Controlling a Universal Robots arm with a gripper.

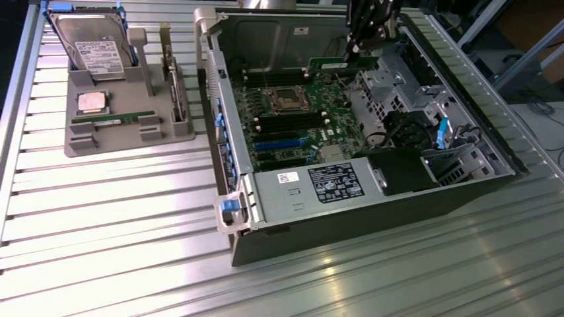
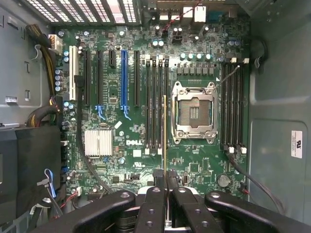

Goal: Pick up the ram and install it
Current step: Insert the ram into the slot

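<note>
The ram (image 1: 342, 64), a narrow green stick, hangs level over the far part of the open computer case (image 1: 264, 205), with my gripper (image 1: 364, 45) shut on its upper edge. In the wrist view the ram (image 2: 165, 131) appears edge-on as a thin line running from between the black fingers (image 2: 154, 204) out over the motherboard (image 2: 112, 97). It lies along the black memory slots (image 2: 154, 102) beside the empty processor socket (image 2: 194, 111), and still above them. More slots (image 2: 233, 107) sit on the socket's other side.
At the exterior view's left, a grey holder tray (image 1: 132, 135) carries a hard drive (image 1: 92, 46), a silver processor chip (image 1: 92, 102), a green stick (image 1: 110, 121) and an upright expansion card (image 1: 176, 82). Inside the case are the power supply (image 1: 321, 185), cables (image 2: 48, 63) and a heatsink (image 2: 98, 143).
</note>
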